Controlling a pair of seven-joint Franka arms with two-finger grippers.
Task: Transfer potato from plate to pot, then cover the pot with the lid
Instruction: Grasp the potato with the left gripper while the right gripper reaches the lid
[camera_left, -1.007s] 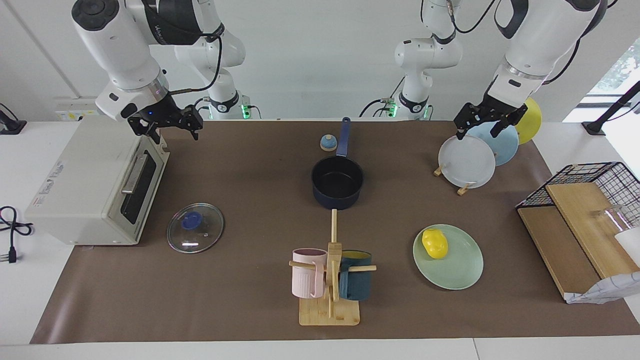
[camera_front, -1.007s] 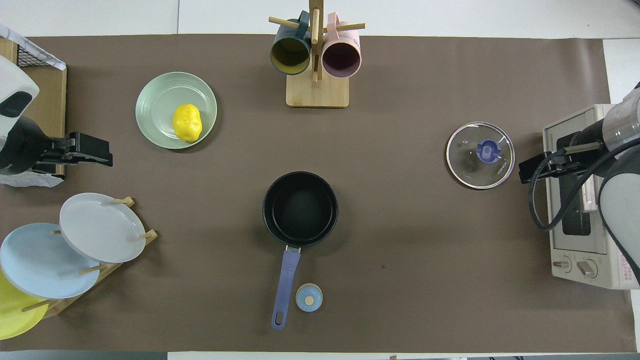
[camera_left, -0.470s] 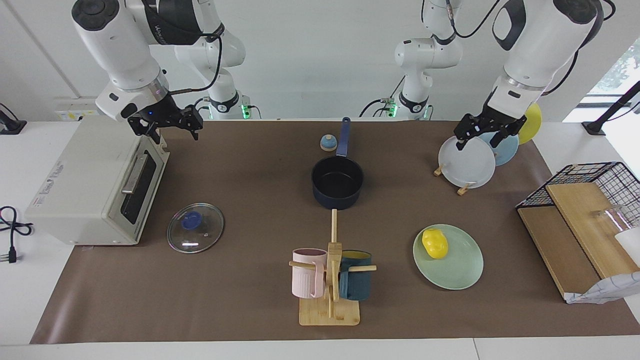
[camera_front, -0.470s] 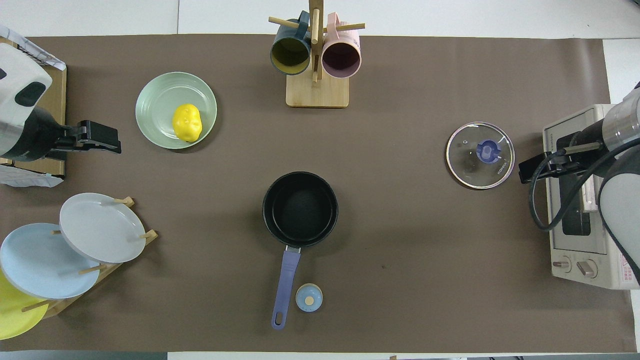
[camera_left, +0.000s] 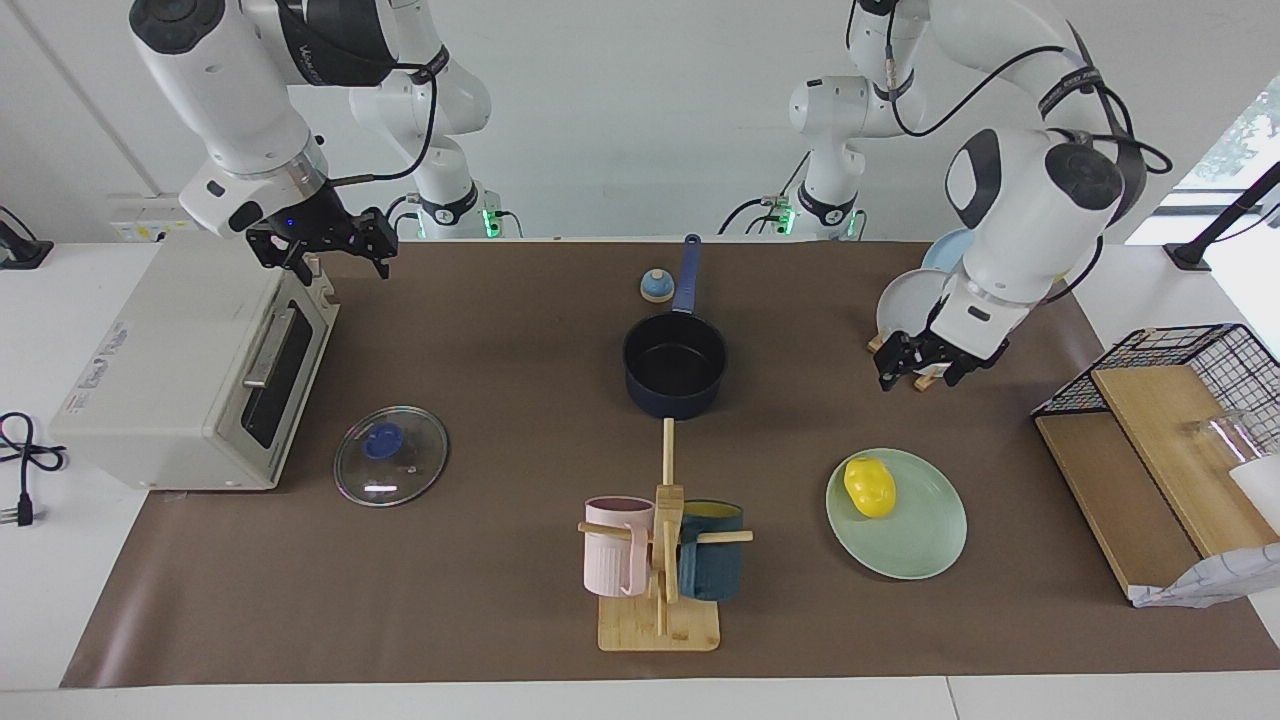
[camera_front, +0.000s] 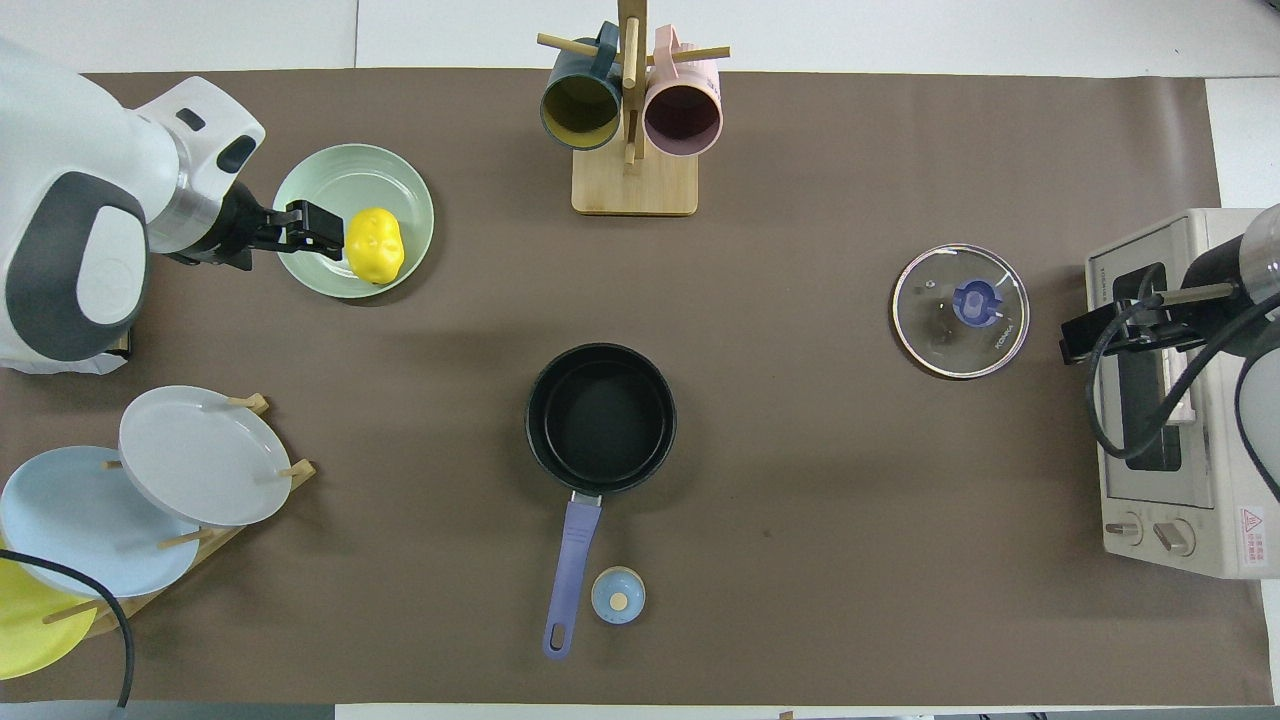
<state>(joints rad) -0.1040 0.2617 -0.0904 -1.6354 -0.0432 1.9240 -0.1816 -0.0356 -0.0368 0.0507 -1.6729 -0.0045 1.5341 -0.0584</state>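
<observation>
Potato, small and bright yellow (camera_left: 869, 487), lies on the round mint-green plate (camera_left: 915, 540). My left gripper (camera_left: 915, 370) hangs above the table, fingers apart; my right gripper (camera_left: 322, 247) waits over the toaster oven (camera_left: 170, 370), fingers apart.

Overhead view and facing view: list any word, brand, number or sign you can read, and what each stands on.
Lid: small brand word printed on the glass near the rim, too small to read.
Toaster oven: red triangle warning sign on a label by the knobs; its text is too small to read.
Toaster oven top: printed label, blurred.
Right arm: lettering on the black joint, unreadable.
</observation>
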